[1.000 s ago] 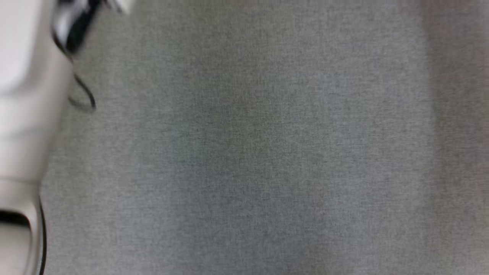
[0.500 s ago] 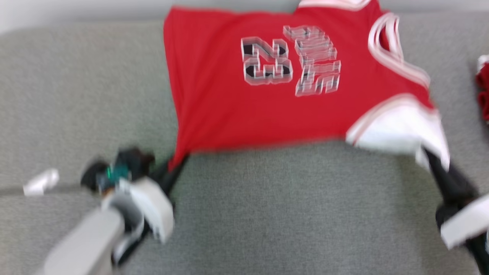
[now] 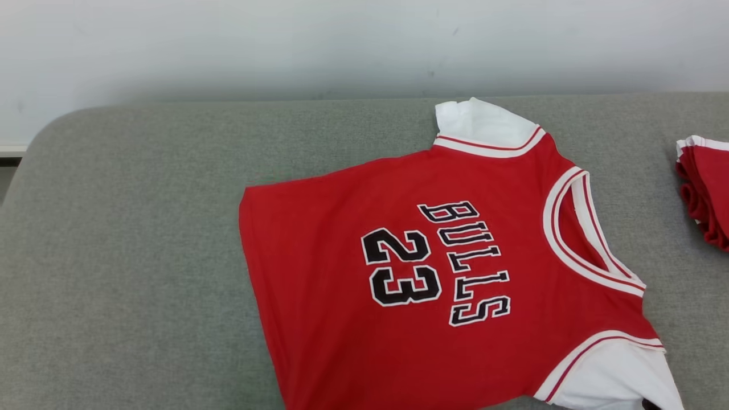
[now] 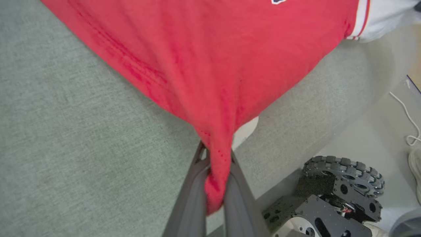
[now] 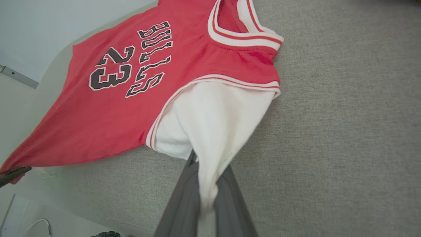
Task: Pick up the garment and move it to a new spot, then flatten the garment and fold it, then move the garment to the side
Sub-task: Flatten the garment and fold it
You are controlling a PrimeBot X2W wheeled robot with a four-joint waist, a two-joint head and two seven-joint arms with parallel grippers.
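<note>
- Holding the red shirt [image 3: 398, 273] by two near corners, we have it spread print-side up on the grey couch [image 3: 142, 239], its hem to the left and its collar to the right
- Our left gripper [image 4: 215, 156] is clamped on the near corner of the red hem; the cloth is bunched between the two fingers [image 4: 190, 200] and pulled taut from there
- Our right gripper [image 5: 209, 163] is pinched shut on the near white sleeve, which stretches in a narrow fold down into its grip
- The far sleeve lies flat near the couch's far edge, by the pale wall [image 3: 342, 45]
- The black "BULLS 23" print reads sideways from our head view
- A second pile of red and white cloth [image 3: 703, 193] lies at the right edge of the couch, apart from the shirt
- Past the couch's near edge we see our wheeled base [image 4: 342, 187] on the pale floor [image 4: 391, 144], with a white cable [image 4: 406, 121] near it
</note>
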